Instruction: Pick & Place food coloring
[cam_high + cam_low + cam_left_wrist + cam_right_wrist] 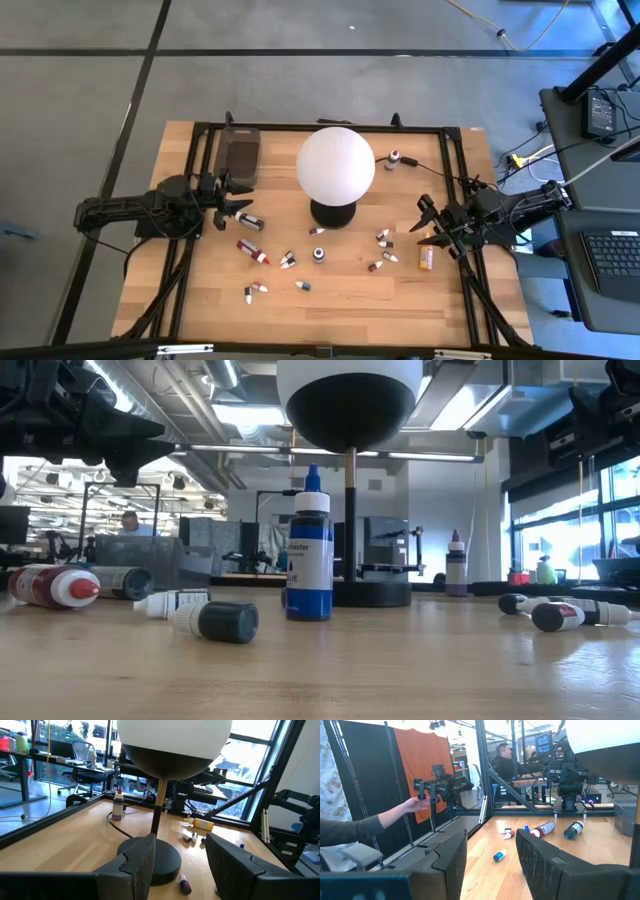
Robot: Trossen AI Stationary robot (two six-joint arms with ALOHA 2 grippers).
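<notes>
Small food coloring bottles lie scattered on the wooden table: a dark one [247, 219], a red one [253, 250], several tiny ones [288, 261] near the middle. A blue bottle [310, 550] stands upright. The taller orange bottle [427, 257] lies on its side by the right edge. My left gripper [238, 203] [180, 850] hovers open above the table's left part, just beside the dark bottle, pointing right toward the lamp. My right gripper [428, 222] [492, 845] is open too, near the right edge beside the orange bottle, pointing left. Nothing lies between either pair of fingers.
A big white globe lamp [335, 165] on a dark round base [333, 213] stands mid-table. A dark grey tray [238, 155] sits at the far left, and one bottle [394, 159] stands far right. Black frame rails [320, 127] border the table. A person's arm [370, 822] shows beyond the table.
</notes>
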